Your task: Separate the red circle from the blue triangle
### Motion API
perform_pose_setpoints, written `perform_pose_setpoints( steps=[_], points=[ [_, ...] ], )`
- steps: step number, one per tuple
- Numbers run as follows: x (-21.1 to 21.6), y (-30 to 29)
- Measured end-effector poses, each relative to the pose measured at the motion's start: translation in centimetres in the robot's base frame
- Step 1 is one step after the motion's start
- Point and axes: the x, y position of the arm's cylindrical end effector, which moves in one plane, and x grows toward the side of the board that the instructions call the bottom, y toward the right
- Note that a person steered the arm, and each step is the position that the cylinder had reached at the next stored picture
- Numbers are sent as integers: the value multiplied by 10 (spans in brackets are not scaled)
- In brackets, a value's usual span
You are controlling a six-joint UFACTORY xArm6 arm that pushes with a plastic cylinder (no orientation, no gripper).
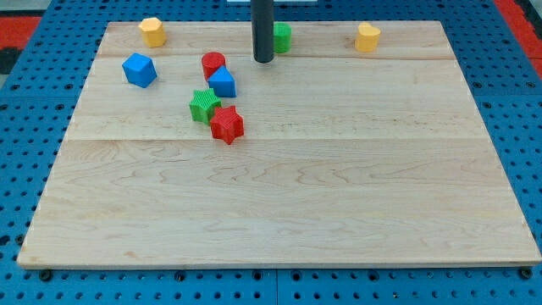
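**Clerk:** While the single camera view was being logged, where did your rod stand?

**Arm:** Item one: my tip (263, 60) rested on the wooden board (288, 195) near the view's top, just left of a green block (282, 36) whose shape I could not make out, the rod hiding part of it. I carried no fingers, so nothing opened, nothing closed, and nothing was held; the tip touched no block.

**Clerk:** And the task's own pieces?

**Arm:** Item two: the red circle (212, 63) lay to the view's left of my tip, apart from it. Item three: the blue triangle (223, 82) sat directly below and slightly right of the circle, the two touching or very nearly so; I could not tell which.

**Clerk:** Remaining stock?

**Arm:** Item four: a green star (204, 105) below the triangle, close to it. Item five: a red star (226, 124) pressed against the green star's lower right. Item six: a blue cube (139, 69) to the left of the circle, clear of it. Item seven: a yellow hexagon-like block (152, 31) at the top left corner. Item eight: a yellow heart-like block (367, 37) at the top right, well apart from everything else.
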Motion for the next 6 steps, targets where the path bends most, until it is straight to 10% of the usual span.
perform_pose_setpoints(
  steps=[6],
  points=[
    [10,-91]
  ],
)
